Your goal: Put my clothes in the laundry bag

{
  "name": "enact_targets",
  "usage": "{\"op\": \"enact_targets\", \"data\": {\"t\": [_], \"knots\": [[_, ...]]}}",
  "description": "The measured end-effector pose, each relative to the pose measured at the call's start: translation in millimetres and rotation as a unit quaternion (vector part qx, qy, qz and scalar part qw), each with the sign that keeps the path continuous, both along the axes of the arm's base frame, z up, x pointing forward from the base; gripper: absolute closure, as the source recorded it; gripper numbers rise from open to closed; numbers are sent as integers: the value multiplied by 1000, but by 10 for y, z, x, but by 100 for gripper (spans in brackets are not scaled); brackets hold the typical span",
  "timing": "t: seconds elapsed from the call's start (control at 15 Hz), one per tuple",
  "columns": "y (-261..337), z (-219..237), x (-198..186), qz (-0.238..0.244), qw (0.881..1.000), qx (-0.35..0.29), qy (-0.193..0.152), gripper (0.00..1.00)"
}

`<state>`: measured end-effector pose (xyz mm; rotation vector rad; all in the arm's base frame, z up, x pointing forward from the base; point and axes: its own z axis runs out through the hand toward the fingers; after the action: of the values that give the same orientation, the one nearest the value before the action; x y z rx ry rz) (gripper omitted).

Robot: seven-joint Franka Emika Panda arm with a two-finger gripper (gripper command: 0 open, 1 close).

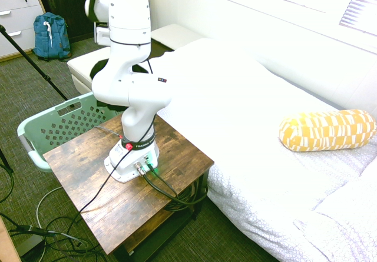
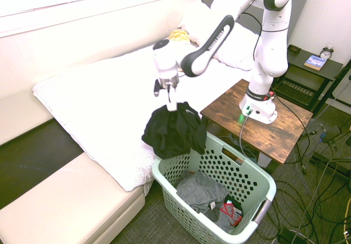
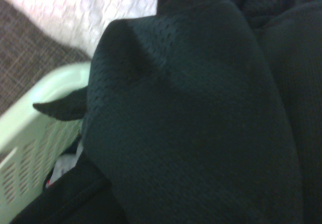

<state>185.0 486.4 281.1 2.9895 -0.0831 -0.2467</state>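
The clothes [image 2: 174,131], a black bundle of soft fabric, hang in the air from my gripper [image 2: 171,102], which is shut on their top. They dangle over the near rim of the mint-green laundry bag [image 2: 258,181], right beside the bed's edge. In the wrist view the black mesh fabric of the clothes [image 3: 201,123] fills most of the picture, with the laundry bag's rim [image 3: 30,133] to its left. The first exterior view shows the laundry bag [image 1: 59,126] behind the arm's table; the clothes and gripper are partly hidden there.
Grey and red garments [image 2: 205,194] lie inside the bag. A white bed [image 2: 109,96] and a low cream bench [image 2: 66,205] flank it. A yellow patterned pillow [image 1: 327,129] lies on the bed. A blue backpack [image 1: 50,35] stands by the drawers.
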Motion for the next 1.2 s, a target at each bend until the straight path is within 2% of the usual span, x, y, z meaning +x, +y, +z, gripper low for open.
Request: {"op": "enact_targets", "data": {"t": [0.2,0.27,0.4,0.93,1.07,1.2], "knots": [[-285,-537,-1437,21,999,-25,3,100],[-465,-691,-1717,24,999,-31,5,0],[-653,-797,-1933,34,999,-40,3,0],[-643,-745,-1738,17,999,-33,3,0],[-606,-671,-1572,7,1000,-27,-2,0],[-527,-535,-1186,-9,999,-23,-20,0]]}}
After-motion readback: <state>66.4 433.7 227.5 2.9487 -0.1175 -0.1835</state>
